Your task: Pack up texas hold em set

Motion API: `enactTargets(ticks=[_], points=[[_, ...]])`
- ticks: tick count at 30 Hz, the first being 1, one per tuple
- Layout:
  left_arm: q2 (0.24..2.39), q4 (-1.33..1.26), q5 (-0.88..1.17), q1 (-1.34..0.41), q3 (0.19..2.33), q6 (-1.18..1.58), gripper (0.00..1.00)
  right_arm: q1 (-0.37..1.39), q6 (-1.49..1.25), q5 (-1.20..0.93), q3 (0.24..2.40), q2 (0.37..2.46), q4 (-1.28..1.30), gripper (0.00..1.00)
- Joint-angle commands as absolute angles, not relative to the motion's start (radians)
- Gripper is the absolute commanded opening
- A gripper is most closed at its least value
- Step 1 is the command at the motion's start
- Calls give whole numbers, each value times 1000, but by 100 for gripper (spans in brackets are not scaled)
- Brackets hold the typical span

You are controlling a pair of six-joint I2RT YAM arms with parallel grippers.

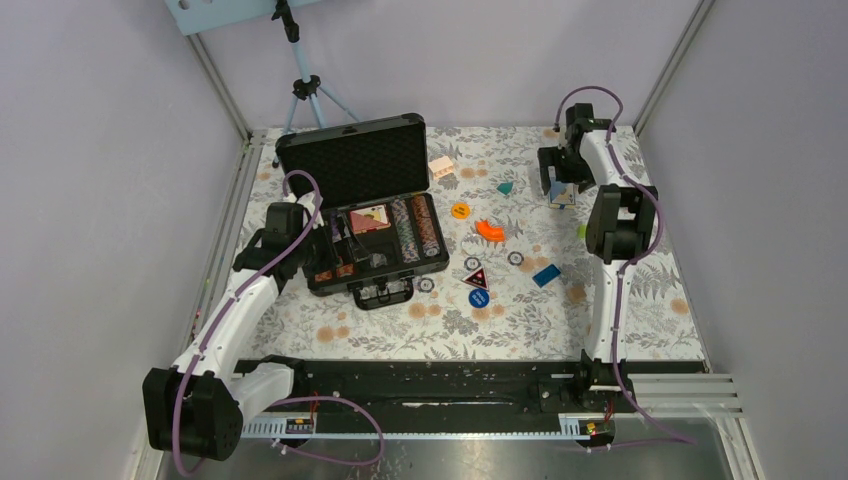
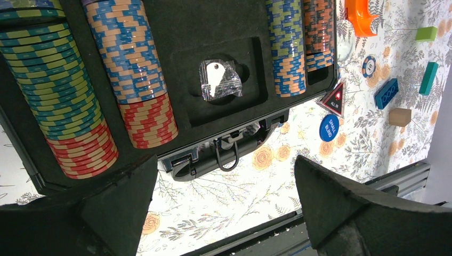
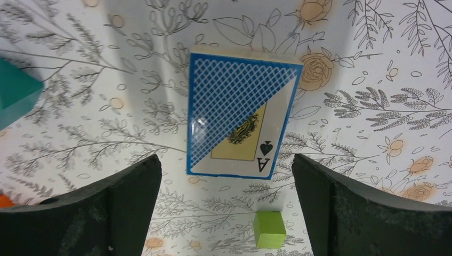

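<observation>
A black textured briefcase (image 1: 355, 165) with foam lining lies open on the left half of a floral-patterned table (image 1: 520, 320), with rows of striped poker chips (image 2: 128, 58) packed in its slots. The left gripper (image 2: 225, 162) hovers above the case's near edge by the handle, its jaws spread wide and empty. At the far right, the right gripper (image 3: 226, 160) hangs over a blue-backed card deck (image 3: 240, 101) lying flat on the table, its jaws wide and holding nothing. A small blue round disc (image 2: 329, 128) lies just outside the case.
</observation>
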State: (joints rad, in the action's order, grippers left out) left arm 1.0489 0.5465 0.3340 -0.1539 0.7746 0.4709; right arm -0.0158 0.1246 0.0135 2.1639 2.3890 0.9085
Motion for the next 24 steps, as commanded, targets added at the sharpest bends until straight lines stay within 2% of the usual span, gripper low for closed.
enactTargets(ticks=[1,14,24], points=[[1028,501,354,-157,767,466,99,-21,97,75,2177,2411,921,99],[1025,500,353,-158,767,466,99,-23,125,49,2345,2516,1060,99],[1025,500,355,-157,765,466,99,-24,150,74,2335,2527,1094,81]])
